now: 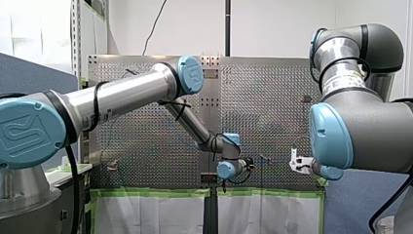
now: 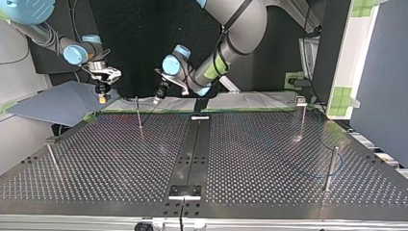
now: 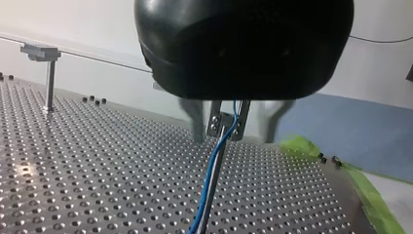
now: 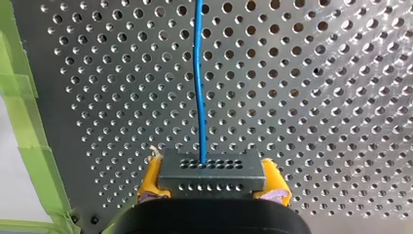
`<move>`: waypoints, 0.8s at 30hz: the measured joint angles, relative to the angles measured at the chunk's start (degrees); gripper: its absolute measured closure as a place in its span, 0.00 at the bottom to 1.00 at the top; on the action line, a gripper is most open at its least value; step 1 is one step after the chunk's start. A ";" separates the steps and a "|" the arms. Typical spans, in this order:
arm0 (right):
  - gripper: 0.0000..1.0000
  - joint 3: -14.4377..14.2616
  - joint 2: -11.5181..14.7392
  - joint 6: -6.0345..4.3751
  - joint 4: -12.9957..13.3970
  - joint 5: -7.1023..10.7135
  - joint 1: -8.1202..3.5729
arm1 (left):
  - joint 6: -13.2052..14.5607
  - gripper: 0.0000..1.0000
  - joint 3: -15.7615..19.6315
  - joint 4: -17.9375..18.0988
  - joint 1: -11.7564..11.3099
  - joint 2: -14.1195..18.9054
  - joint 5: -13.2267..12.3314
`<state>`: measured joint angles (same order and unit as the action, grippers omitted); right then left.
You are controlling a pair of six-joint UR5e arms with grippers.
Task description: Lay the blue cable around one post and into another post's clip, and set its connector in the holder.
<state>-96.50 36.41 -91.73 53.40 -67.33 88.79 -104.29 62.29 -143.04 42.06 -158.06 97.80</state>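
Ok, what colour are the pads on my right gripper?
Yellow; the pads show best in the right wrist view.

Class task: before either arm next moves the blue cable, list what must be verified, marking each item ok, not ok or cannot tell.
1. My right hand grips the connector: ok, its yellow pads clamp both sides.
2. My left hand holds the blue cable: ok, it runs out from between the metal fingers.
3. Connector set down: not ok, my right hand carries it.
4. Cable laid round a post: cannot tell.
5. Hands apart: ok, that post stands between them in the top view.
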 joint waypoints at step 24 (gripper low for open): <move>0.99 0.26 -0.30 -0.05 -0.29 0.00 0.09 | 2.30 0.00 -0.74 0.12 3.46 0.09 -4.33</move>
<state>-96.23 36.11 -91.78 53.11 -67.33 88.89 -101.99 61.55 -142.92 45.53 -157.97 93.47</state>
